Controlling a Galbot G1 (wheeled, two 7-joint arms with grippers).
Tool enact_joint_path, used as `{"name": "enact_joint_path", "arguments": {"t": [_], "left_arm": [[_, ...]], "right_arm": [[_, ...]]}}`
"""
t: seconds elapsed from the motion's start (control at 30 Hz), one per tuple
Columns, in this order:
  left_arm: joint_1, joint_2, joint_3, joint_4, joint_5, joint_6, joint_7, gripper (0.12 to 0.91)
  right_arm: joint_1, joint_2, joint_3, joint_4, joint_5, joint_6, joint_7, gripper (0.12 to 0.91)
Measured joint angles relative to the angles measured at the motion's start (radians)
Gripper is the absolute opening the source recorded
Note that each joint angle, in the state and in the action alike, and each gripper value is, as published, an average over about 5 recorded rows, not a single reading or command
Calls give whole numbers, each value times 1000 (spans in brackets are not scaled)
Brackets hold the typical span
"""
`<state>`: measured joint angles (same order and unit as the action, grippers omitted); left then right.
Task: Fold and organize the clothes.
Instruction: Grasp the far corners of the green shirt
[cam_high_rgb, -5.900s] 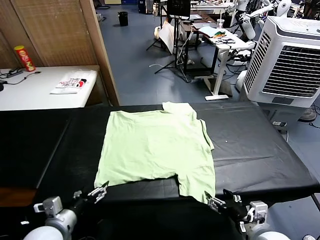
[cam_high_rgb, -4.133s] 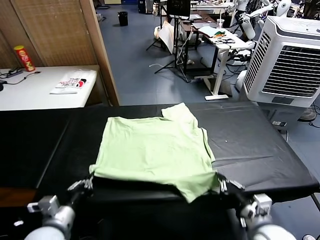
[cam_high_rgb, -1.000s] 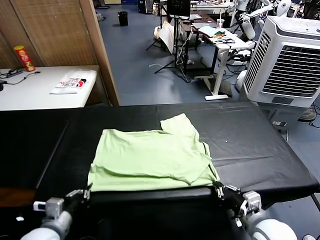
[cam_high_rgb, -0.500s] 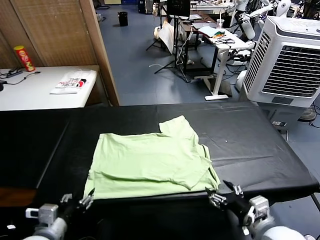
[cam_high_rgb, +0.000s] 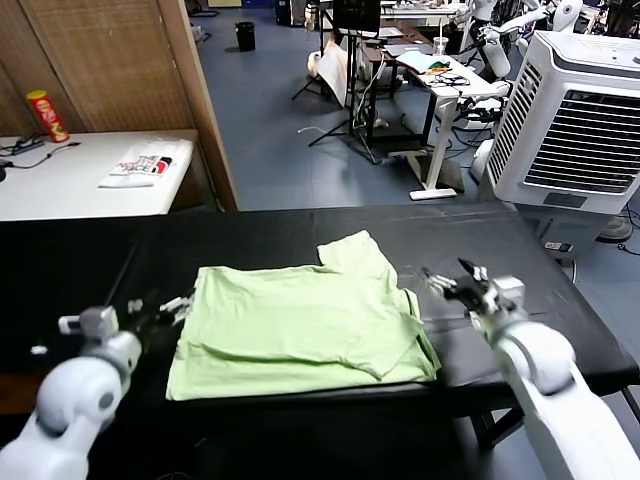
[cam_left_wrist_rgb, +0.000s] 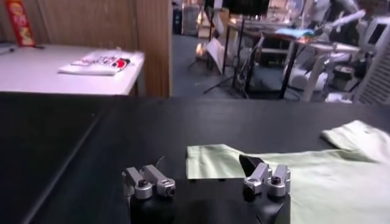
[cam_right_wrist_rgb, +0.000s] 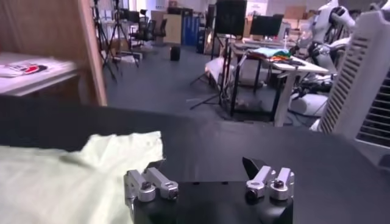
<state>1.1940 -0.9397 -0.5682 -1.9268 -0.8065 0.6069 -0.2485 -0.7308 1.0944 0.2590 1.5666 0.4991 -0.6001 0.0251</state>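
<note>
**Spotter:** Where are we on the fold?

**Operator:** I've got the T-shirt (cam_high_rgb: 305, 325) lying on the black table (cam_high_rgb: 520, 300), centre and toward the near edge. Its near part is doubled over onto the body, so I'd call one fold in. One sleeve pokes out at the far side, and the outline is ragged.

**Spotter:** Grippers?

**Operator:** Left gripper (cam_high_rgb: 165, 304) sits just beside the shirt's left edge, jaws spread wide, nothing in them. Right gripper (cam_high_rgb: 452, 280) is just off the right edge, jaws equally wide, also empty.

**Spotter:** What's left?

**Operator:** My read: tuck that sleeve, fold the sides in, then square it up.
</note>
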Motion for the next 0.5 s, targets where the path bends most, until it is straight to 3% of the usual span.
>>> {"name": "enact_joint_path", "arguments": {"t": [0.13, 0.33, 0.5], "left_arm": [[-138, 2, 83, 138, -34, 27, 10, 798], [-293, 3, 183, 302, -45, 48, 70, 798], [-369, -15, 231, 392, -36, 45, 69, 798]], "right_arm": [[134, 46, -69, -171, -1, 5, -43, 798], [261, 102, -146, -361, -21, 6, -82, 798], [313, 139, -179, -446, -23, 1, -90, 798]]}}
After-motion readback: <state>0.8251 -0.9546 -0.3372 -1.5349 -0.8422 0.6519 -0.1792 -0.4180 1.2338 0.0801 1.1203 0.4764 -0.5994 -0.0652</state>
